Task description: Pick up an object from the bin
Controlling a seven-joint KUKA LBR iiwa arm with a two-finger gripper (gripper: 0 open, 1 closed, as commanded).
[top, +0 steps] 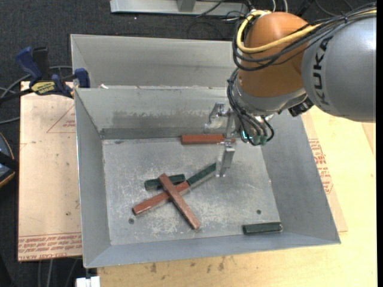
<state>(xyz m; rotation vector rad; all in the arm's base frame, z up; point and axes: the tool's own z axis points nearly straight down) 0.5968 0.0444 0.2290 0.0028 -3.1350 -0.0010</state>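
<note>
At 5 o'clock in the bin (239,199) a dark bar (261,227) lies alone. In the middle two red-brown sticks (182,205) cross. The tool (224,171) stands at the 2 o'clock end of a dark green stick (202,174); whether it is wide or narrow, I cannot tell. This stick seems light, stiff and thin, so it is best pinched across its free end. At 12 o'clock lies a red-brown bar (200,139).

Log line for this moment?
tool low in bin | tip at green stick end | red stick by back wall
</note>
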